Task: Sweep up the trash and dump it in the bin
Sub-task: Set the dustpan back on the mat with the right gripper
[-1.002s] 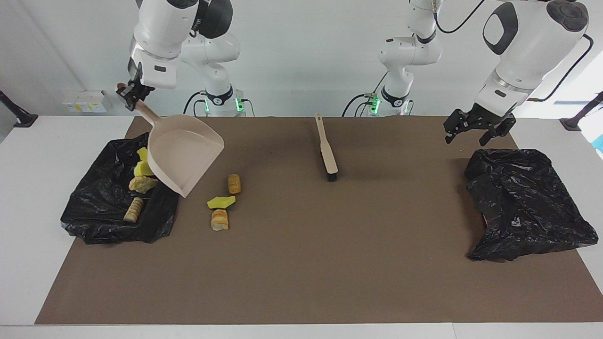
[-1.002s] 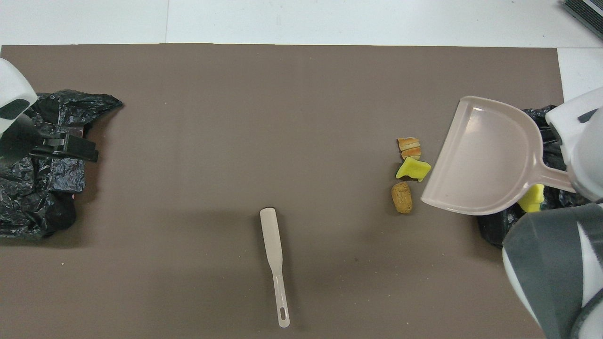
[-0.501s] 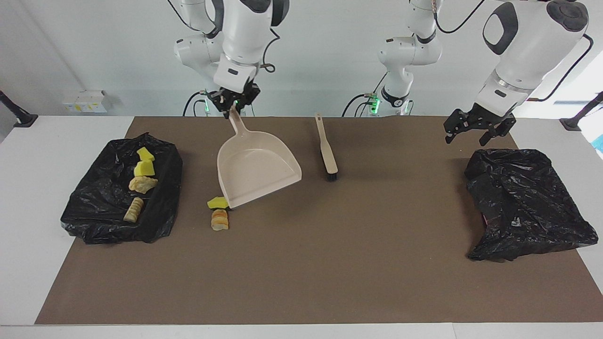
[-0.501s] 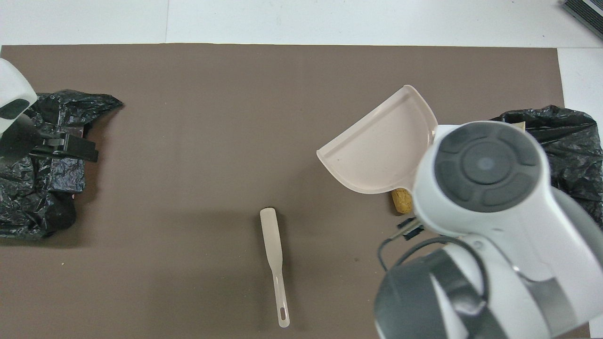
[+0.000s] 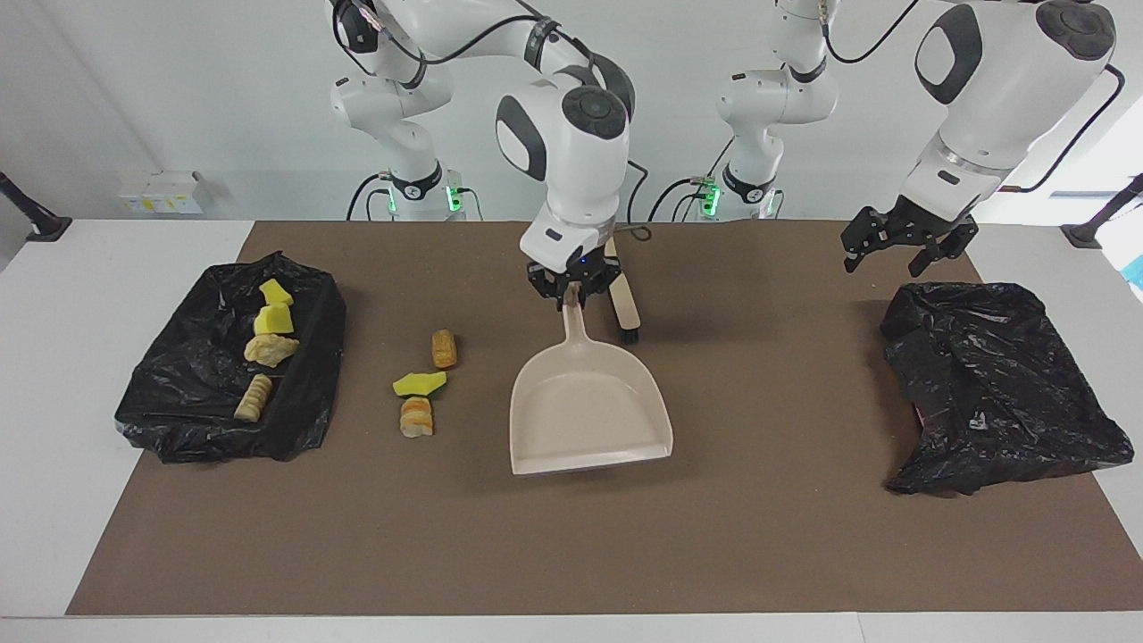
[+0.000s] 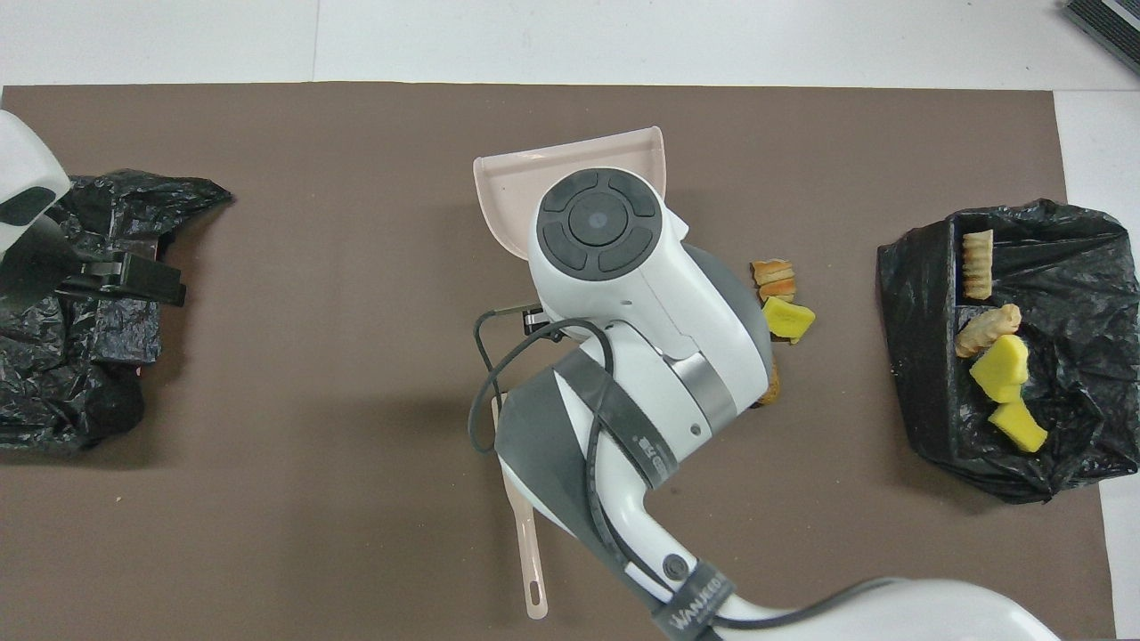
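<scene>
Right end effector clamped on dustpan handle, left end effector apart, waiting over bag; set pan lip flat beside three trash bits, mid-table.

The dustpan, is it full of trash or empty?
Empty. The dustpan shows only its bare beige inside. Three trash pieces lie on the mat beside it, toward the right arm's end.
</scene>
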